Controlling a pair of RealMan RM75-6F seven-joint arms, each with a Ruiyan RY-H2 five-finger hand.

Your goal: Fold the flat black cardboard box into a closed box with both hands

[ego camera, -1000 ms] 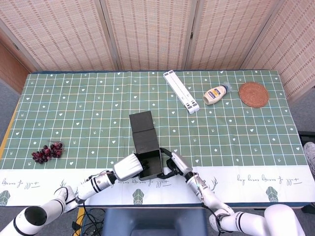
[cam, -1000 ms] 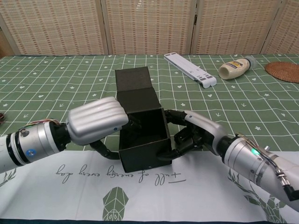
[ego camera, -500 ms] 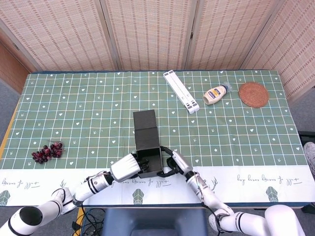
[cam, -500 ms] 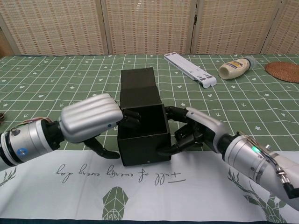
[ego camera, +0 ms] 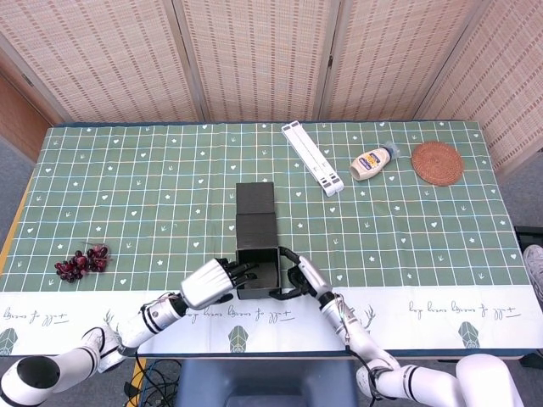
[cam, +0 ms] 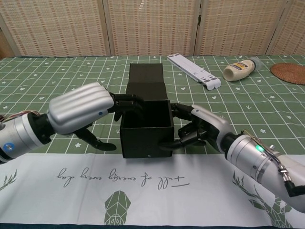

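Cardboard box (ego camera: pixel 257 259), black, sits near the front edge of the tabletop (ego camera: pixel 127 195), just behind the white printed border of the green checked cloth. Its body stands erected as an open-topped square, with the lid flap (ego camera: pixel 255 197) lying flat on the cloth behind it, pointing away from the robot. In the chest view the box (cam: pixel 145 129) shows its hollow interior, with the lid (cam: pixel 146 74) extending toward the screen at the back. Left hand (ego camera: pixel 214 281) is opening at the box's left wall: the fingers (cam: pixel 125 101) hook over the top rim there, and the thumb reaches along the cloth toward the lower left corner of the box. Right hand (ego camera: pixel 299 275) holds the box at its right wall, with the upper fingers (cam: pixel 183 110) against the top right edge and a lower digit pressed against the front right corner near the base. Only the right hand is therefore closed on the box. Elsewhere on the tabletop, a bunch of dark red grapes (ego camera: pixel 81 262) lies well to the left. A white folding stand (ego camera: pixel 312 158), a squeeze bottle (ego camera: pixel 373 161) lying on its side and a round woven coaster (ego camera: pixel 437 163) lie toward the far right.
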